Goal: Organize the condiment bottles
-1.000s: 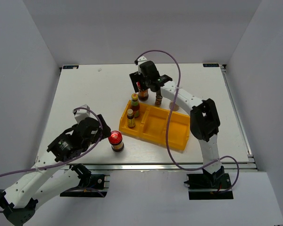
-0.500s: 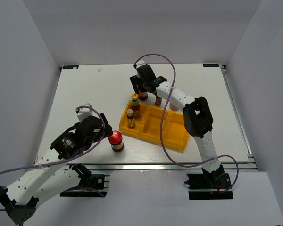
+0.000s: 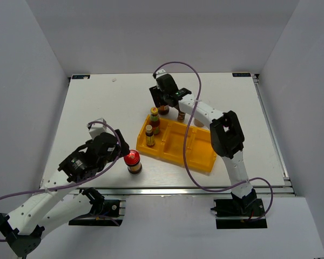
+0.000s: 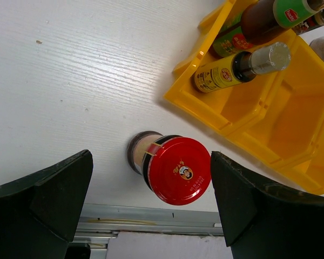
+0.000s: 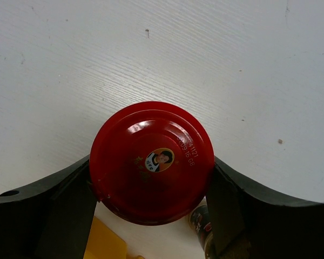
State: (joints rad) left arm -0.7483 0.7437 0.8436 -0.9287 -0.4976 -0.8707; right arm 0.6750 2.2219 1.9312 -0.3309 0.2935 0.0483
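Two bottles (image 3: 152,127) sat in tray (image 3: 202,154); rest outside. Right gripper (image 5: 151,189) clamped far jar (image 5: 151,162); left gripper (image 4: 151,202) agape over near-edge jar (image 4: 175,169).

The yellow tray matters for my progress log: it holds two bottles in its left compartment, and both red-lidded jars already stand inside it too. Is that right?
Not quite. Neither red-lidded jar is in the yellow tray. In the top external view one stands on the table near the left gripper, and the other beyond the tray, between the right gripper's fingers. The two bottles are correct.
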